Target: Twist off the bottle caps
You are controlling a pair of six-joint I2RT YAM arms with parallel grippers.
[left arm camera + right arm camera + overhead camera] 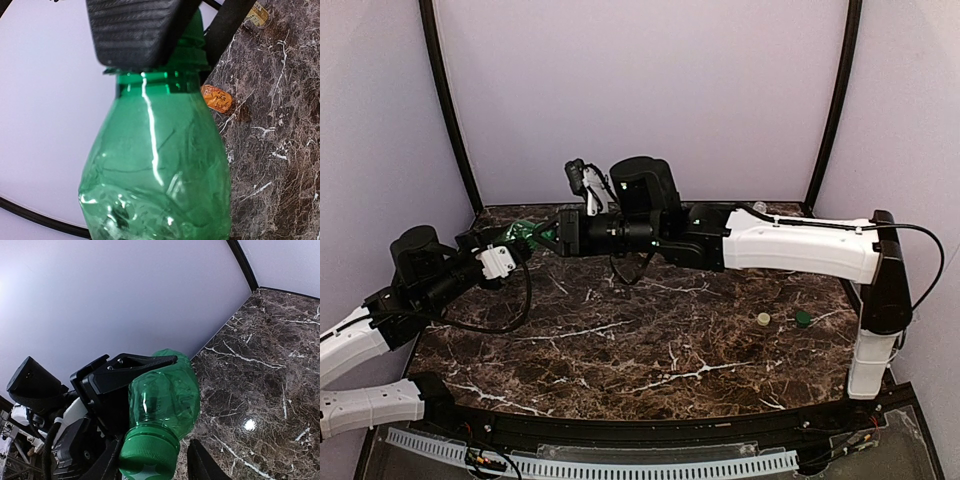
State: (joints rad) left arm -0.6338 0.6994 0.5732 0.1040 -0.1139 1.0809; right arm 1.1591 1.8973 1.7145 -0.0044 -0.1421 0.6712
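No legible text on show here!
Print on the squat orange plastic bottle [216,98] and the clear plastic bottle's label [257,15] blurs beyond reading.

The green bottle [155,165] is translucent, unlabelled and crumpled along its body; it hangs clear of the marble table [650,350] at the back left, lying roughly level with its neck towards the right; its ribbed green cap [147,452] is still on, sitting above the neck ring. The orange bottle [216,97] rests on the table just beyond that neck, too small to tell its pose; the clear bottle [257,15] shows further off, cut by the picture's edge, a yellowish label on it. Two loose caps sit near each other at the right of the table, not touching: a pale yellow cap [763,319] and a dark green loose cap [803,319].
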